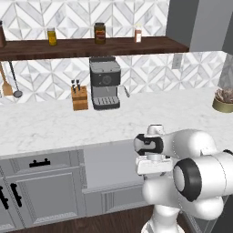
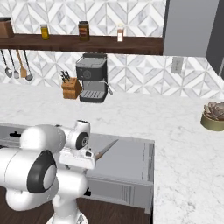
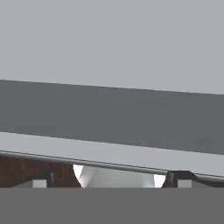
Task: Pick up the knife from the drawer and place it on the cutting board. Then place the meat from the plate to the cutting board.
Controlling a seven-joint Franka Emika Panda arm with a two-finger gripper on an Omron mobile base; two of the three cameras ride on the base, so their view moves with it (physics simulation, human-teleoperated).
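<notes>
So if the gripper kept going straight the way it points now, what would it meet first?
Most likely the open drawer. The hand view looks down past the open gripper at flat grey drawer surfaces. The knife lies inside, but whether it sits on that line is unclear.

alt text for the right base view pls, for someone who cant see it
A white robot arm leans over an open grey drawer where a small knife lies, set into a white marble counter. Behind stand a coffee machine, a knife block, a shelf of jars and a potted succulent.
</notes>
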